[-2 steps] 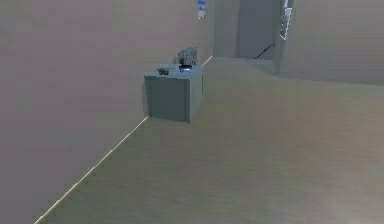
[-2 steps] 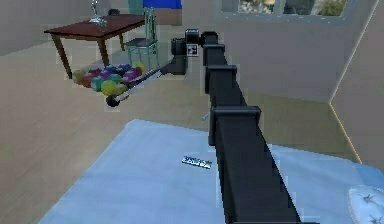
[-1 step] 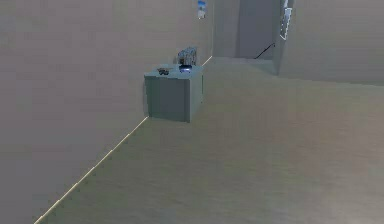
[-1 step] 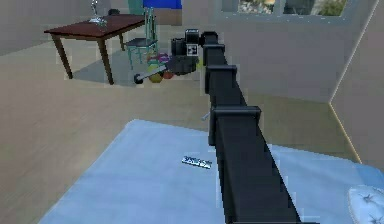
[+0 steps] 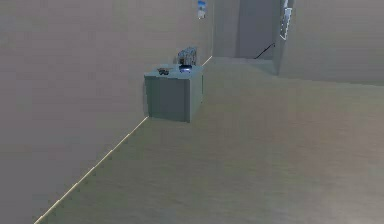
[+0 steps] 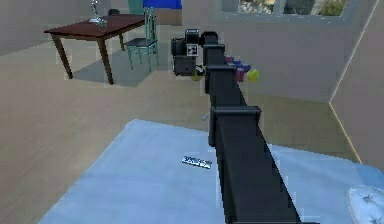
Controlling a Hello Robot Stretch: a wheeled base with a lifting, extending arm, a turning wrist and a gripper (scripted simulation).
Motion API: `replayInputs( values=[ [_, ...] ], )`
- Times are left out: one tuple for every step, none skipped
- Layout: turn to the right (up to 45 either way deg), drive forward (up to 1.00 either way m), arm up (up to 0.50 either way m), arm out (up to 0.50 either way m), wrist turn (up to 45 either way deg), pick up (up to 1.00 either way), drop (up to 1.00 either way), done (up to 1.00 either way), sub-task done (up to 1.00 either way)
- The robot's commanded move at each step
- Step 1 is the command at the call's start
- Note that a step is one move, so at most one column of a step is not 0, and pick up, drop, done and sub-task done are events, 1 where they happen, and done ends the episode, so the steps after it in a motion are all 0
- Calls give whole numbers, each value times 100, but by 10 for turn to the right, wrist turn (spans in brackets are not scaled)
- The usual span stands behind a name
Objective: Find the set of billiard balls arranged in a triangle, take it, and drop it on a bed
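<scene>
One small cluster of coloured blobs (image 6: 242, 70) was seen in the arm side view, just right of the far end of the arm (image 6: 240, 140). Red, blue and yellow-green patches were made out in it, packed close together. Its outline was too small for a triangle to be told, but one round yellow-green ball was made out at its right edge. Whether it lay on the floor beyond the arm or hung from the arm's end could not be told.

The gripper (image 6: 180, 55) was seen as a dark body left of the arm's end. Whether its jaws stood open or closed could not be told, nor whether anything was held.

One light-blue bed (image 6: 120, 180) was spread across the lower part of that view, under the arm. One small flat dark thing (image 6: 197, 161) lay on its cover, just left of the arm.

Farther out, one dark wooden table (image 6: 75, 30) was seen with one silvery thing (image 6: 97, 15) standing on it. One teal chair (image 6: 143, 42) was placed just beside the table's right end.

In the forward view, one grey cabinet (image 5: 172, 98) was set against the wall at the left. Three small things were counted on its top: a dark one (image 5: 185, 55) at the back, a bright blue one (image 5: 188, 68) in front of it, and a small dark one (image 5: 162, 71) nearer the wall. One dark doorway (image 5: 255, 35) was seen beyond.
</scene>
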Motion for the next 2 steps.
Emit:
replayInputs(
  values=[
    [0, 0, 0, 0, 420, 0, 0, 0, 0],
    [0, 0, -46, 0, 0, 0, 0, 0, 0]
  ],
)
